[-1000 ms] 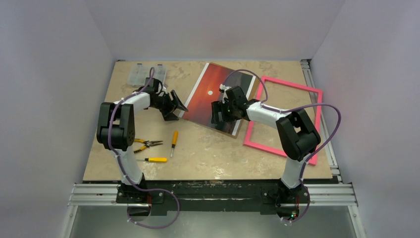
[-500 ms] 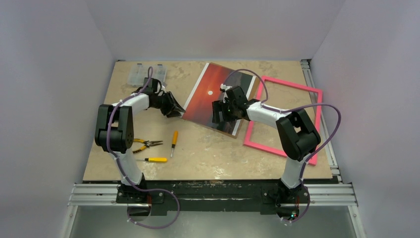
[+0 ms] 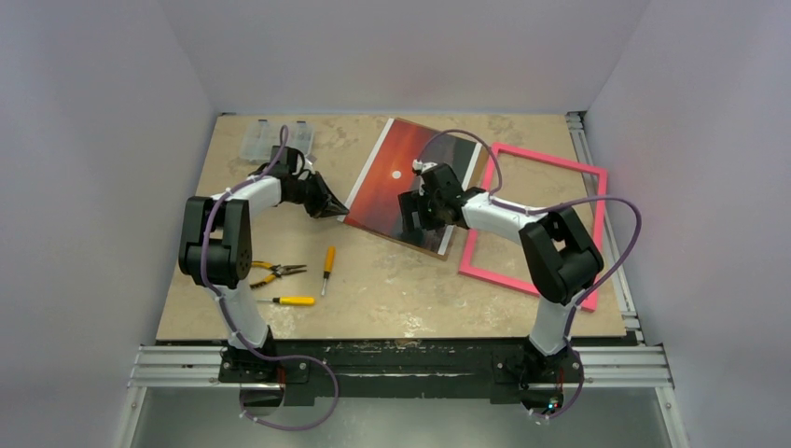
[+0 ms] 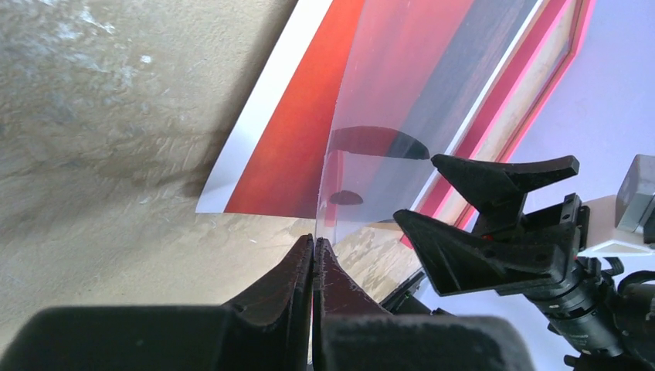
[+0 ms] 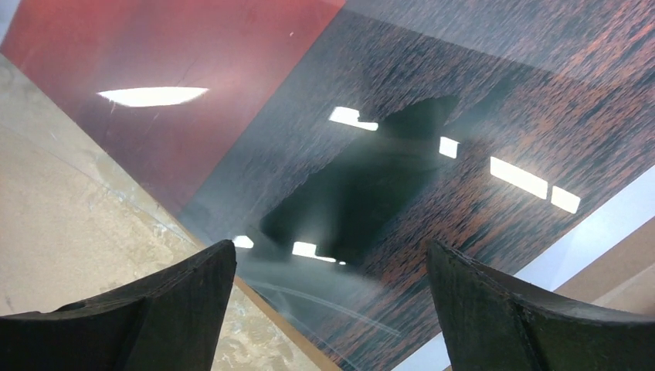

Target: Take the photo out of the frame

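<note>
Photo (image 3: 381, 187) lies flat on the table (image 3: 392, 289), picture side up. It is directly under the right claw (image 5: 328, 259) and just to the right of the left claw (image 4: 313, 246). The left claw is pressed together on the edge of a clear sheet (image 4: 351, 116). From its fingertips the sheet goes up and away over the photo, raised at this end, and the red sky shows through it.

The right claw hangs above the dark part of the photo with its fingers wide apart, holding nothing. I cannot tell if it touches the sheet. In the left wrist view it stands near, to the right of the left claw.

Frame (image 3: 550, 158) lies on the table to the right of the right claw, beside the photo; whether the two touch I cannot tell.

Behind and left of the left claw is a clear box (image 3: 270, 140). Toward that arm's base lie pliers (image 3: 277, 271) and two screwdrivers (image 3: 328, 259) with yellow handles.
</note>
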`<act>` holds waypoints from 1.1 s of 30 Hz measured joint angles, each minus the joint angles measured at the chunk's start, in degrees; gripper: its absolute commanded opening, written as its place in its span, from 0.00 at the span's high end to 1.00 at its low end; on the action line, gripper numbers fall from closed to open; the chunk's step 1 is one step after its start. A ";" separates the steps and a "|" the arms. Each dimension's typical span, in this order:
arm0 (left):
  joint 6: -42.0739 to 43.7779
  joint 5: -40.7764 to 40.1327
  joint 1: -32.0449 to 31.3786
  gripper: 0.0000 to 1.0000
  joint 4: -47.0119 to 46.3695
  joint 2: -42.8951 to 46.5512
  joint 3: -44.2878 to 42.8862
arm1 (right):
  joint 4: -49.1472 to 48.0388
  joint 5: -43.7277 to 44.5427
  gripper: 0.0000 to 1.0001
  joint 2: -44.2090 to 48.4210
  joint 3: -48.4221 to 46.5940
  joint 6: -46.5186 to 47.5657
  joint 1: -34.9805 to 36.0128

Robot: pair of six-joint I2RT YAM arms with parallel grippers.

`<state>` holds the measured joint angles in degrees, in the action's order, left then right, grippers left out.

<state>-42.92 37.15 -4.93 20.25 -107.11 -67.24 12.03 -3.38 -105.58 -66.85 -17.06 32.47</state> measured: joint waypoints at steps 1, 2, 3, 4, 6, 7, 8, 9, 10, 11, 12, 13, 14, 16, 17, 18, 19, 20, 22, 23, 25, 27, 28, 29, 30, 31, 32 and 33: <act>0.00 0.35 -0.02 1.00 0.02 0.00 0.00 | 0.44 1.03 0.07 0.20 0.00 0.35 0.50; -0.02 0.70 -0.02 1.00 0.02 0.00 0.00 | 0.90 2.03 0.07 0.39 0.00 0.81 1.14; -0.04 0.94 -0.02 1.00 0.02 0.00 0.00 | 1.18 3.39 0.07 0.66 0.00 1.38 2.01; -0.04 1.22 -0.02 1.00 0.02 0.00 0.00 | 1.36 4.55 0.07 0.92 -0.04 1.88 2.89; -0.15 1.66 -0.02 1.00 0.02 0.00 0.00 | 2.10 8.35 0.07 1.49 -0.74 3.56 5.51; -0.24 1.81 -0.02 1.00 0.07 0.00 0.00 | 2.49 10.67 0.07 1.62 -1.57 4.63 7.26; -0.46 2.03 -0.02 1.00 0.11 0.00 -0.02 | 2.91 12.96 0.08 1.62 -2.67 5.79 9.01; -0.57 2.12 -0.02 1.00 0.17 0.00 -0.02 | 3.10 14.84 0.08 1.62 -3.63 6.86 10.60; -0.66 2.23 -0.02 1.00 0.24 0.00 -0.04 | 3.34 16.68 0.09 1.60 -4.55 7.87 12.04; -0.85 2.38 -0.02 1.00 0.35 0.00 -0.09 | 3.58 19.37 0.10 1.46 -5.79 9.27 13.97; -0.94 2.56 -0.02 1.00 0.46 0.00 -0.15 | 3.72 22.01 0.11 1.09 -7.28 10.60 15.85; -1.01 2.67 -0.02 1.00 0.57 0.00 -0.26 | 3.78 24.63 0.12 0.37 -8.92 12.07 17.57; -1.01 2.78 -0.02 1.00 0.74 0.00 -0.48 | 3.78 27.30 0.14 -0.70 -10.71 13.57 19.21; -1.01 3.04 -0.02 1.00 0.94 0.00 -0.83 | 3.67 32.13 0.18 -3.19 -13.70 16.31 21.84; -1.01 3.13 -0.02 1.00 1.01 0.00 -1.03 | 3.76 34.45 0.19 -4.72 -15.19 17.75 23.12; -1.01 3.19 -0.02 1.00 1.11 0.00 -1.14 | 3.80 36.50 0.20 -6.27 -16.44 19.06 24.15; -1.01 3.28 -0.02 1.00 1.22 0.00 -1.29 | 3.82 38.23 0.22 -7.80 -17.25 20.35 24.98; -1.01 3.34 -0.02 1.00 1.33 0.00 -1.44 | 3.85 39.60 0.23 -8.96 -17.64 21.51 25.55; -1.01 3.41 -0.02 1.00 1.55 0.00 -1.68 | 3.91 41.88 0.29 -10.97 -17.70 23.87 26.32; -1.01 3.43 -0.02 1.00 1.64 0.00 -1.79 | 3.91 42.93 0.33 -11.78 -17.70 24.90 26.47; -1.01 3.45 -0.02 1.00 1.75 0.00 -2.01 | 3.52 44.72 0.38 -13.25 -17.70 26.84 26.56; -0.98 3.45 -0.02 1.00 1.81 0.00 -2.21 | 2.99 46.45 0.39 -14.19 -17.70 28.50 26.56; -0.98 3.45 -0.02 1.00 1.86 0.00 -2.29 | 2.82 47.04 0.39 -14.49 -17.70 29.09 26.56; -0.98 3.45 -0.02 1.00 1.88 0.00 -2.40 | 2.45 47.78 0.40 -14.80 -17.70 29.86 26.56; -0.98 3.50 -0.02 1.00 1.86 0.00 -2.47 | 2.01 48.26 0.41 -15.02 -17.70 30.58 26.58; -0.98 3.52 -0.02 1.00 1.90 0.00 -2.51 | 1.51 48.92 0.42 -15.21 -17.70 31.26 26.64; -0.98 3.58 -0.02 1.00 1.90 0.00 -2.54 | 1.16 49.35 0.43 -15.41 -17.70 31.87 26.75; -0.98 3.61 -0.02 1.00 1.90 0.00 -2.60 | 0.50 49.94 0.44 -15.65 -17.73 32.48 26.82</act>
<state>-43.90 40.75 -4.95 22.15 -107.11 -69.84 12.53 46.57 -121.23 -84.58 15.42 59.29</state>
